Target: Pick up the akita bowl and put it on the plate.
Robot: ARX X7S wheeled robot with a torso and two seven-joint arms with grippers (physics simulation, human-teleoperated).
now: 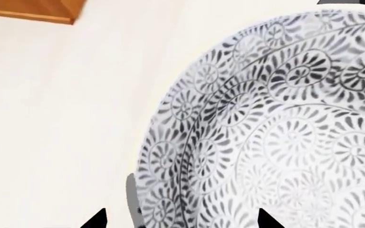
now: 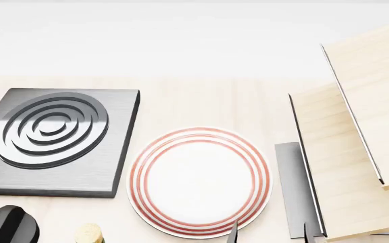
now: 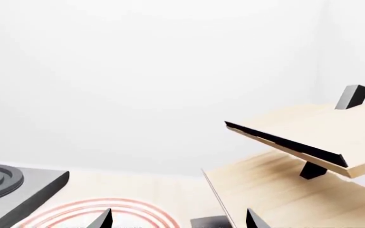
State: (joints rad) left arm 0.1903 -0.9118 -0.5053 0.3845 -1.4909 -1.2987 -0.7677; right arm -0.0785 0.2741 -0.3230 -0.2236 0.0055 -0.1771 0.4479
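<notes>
My left wrist camera is filled by the akita bowl (image 1: 277,137): a deep round white bowl, its inside covered edge to edge with a dense grey-blue pattern of spiralled, petal-like flowers set in curling bands. It sits on a pale cream surface, and an orange-brown wooden corner (image 1: 33,10) shows beyond it. The two dark fingertips of my left tool (image 1: 182,219) stand apart, one outside the bowl's rim and the other over its patterned inside, so the rim lies between them; I cannot tell whether they touch it. The bowl does not appear in the head view, so I cannot place it relative to the plate.

In the head view the plate (image 2: 199,183) lies flat on the light wooden worktop (image 2: 201,101), near the front and about the middle. It is round and white, with concentric red rings around its rim and a bare white centre. Just to its left sits a square grey burner (image 2: 52,142) with dark raised rings. To its right stands a slanted pale wooden rack (image 2: 346,152) with two boards on dark supports.

My right tool (image 3: 176,219) hangs above the worktop with its fingertips apart and nothing between them; the plate's red rings show just beneath its left fingertip.
</notes>
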